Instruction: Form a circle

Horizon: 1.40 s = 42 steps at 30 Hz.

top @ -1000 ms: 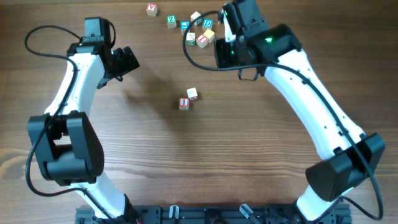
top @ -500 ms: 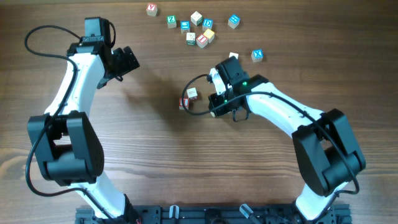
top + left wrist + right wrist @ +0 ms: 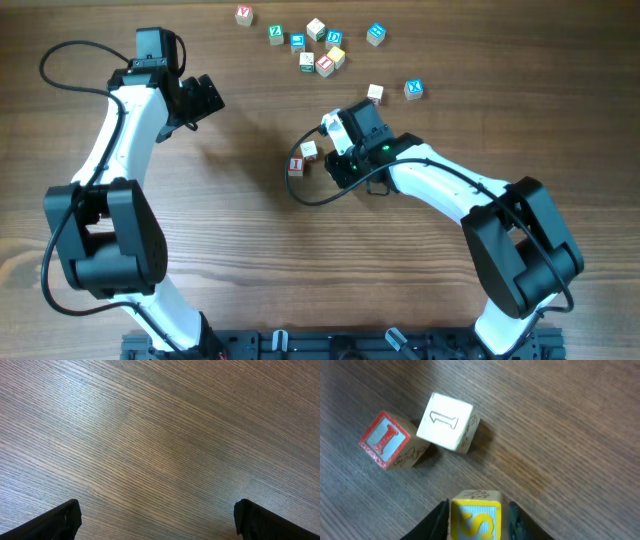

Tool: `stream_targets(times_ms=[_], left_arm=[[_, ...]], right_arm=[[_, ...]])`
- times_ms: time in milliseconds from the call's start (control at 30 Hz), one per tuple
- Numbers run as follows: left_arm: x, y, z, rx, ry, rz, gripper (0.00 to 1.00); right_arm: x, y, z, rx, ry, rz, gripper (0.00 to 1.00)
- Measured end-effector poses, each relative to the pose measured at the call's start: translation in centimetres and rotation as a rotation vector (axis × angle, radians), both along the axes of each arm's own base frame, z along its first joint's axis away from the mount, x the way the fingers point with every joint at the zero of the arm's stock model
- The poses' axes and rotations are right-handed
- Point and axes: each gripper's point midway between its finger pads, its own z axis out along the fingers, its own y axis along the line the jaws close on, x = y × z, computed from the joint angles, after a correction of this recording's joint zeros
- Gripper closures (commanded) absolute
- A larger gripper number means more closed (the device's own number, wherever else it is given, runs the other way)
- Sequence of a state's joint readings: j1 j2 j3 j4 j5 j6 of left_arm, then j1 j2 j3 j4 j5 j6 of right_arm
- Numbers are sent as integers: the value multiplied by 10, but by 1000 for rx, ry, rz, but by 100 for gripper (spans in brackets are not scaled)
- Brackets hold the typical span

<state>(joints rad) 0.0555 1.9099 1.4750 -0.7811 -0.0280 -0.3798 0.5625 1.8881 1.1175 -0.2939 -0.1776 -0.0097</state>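
Sitting between the right gripper's (image 3: 476, 525) fingers, tight or loose I cannot tell, a yellow block (image 3: 476, 512) has two blocks (image 3: 447, 422) just ahead, so the circle is barely begun.

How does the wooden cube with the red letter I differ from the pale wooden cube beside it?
The wooden cube with the red letter I has a red border and a light blue field on top; the pale wooden cube shows only an uncoloured outlined letter. The pale cube lies nearer the right gripper than the red-lettered cube. Both are small and rest flat on the wooden table.
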Motion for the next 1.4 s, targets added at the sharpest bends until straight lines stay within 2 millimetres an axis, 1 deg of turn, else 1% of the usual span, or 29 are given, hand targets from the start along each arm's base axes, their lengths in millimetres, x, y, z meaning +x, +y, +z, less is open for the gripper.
stream_targets(times_ms=[33, 67, 200, 300, 333, 433, 467, 733, 767, 800, 867, 933, 967, 1100, 1300, 1400], left_arm=[[0, 0, 0, 0, 0, 0, 0], [0, 0, 0, 0, 0, 0, 0], [0, 0, 0, 0, 0, 0, 0], [0, 0, 0, 0, 0, 0, 0], [0, 0, 0, 0, 0, 0, 0], [0, 0, 0, 0, 0, 0, 0], [0, 0, 0, 0, 0, 0, 0], [0, 0, 0, 0, 0, 0, 0], [0, 0, 0, 0, 0, 0, 0], [0, 0, 0, 0, 0, 0, 0], [0, 0, 0, 0, 0, 0, 0], [0, 0, 0, 0, 0, 0, 0], [0, 0, 0, 0, 0, 0, 0], [0, 0, 0, 0, 0, 0, 0], [0, 0, 0, 0, 0, 0, 0], [0, 0, 0, 0, 0, 0, 0]], right_arm=[[1, 0, 1, 0, -6, 1, 48], [2, 0, 1, 1, -9, 2, 46], [2, 1, 1, -1, -14, 8, 46], [-8, -5, -5, -21, 40, -12, 51], [-14, -9, -9, -36, 72, -23, 53], [-24, -16, -14, -60, 126, -41, 60], [-25, -17, -15, -63, 131, -42, 60], [-16, -11, -10, -44, 79, -18, 62], [-16, -11, -10, -45, 77, -11, 59], [-16, -11, -10, -48, 74, -5, 51], [-16, -11, -10, -50, 69, 5, 43], [-16, -10, -10, -50, 67, 7, 44], [-15, -10, -9, -48, 63, 7, 47], [-5, -4, -4, -21, 18, 9, 48], [-3, -3, -3, -16, 10, 9, 60], [-4, -3, -3, -18, 12, 11, 64]])
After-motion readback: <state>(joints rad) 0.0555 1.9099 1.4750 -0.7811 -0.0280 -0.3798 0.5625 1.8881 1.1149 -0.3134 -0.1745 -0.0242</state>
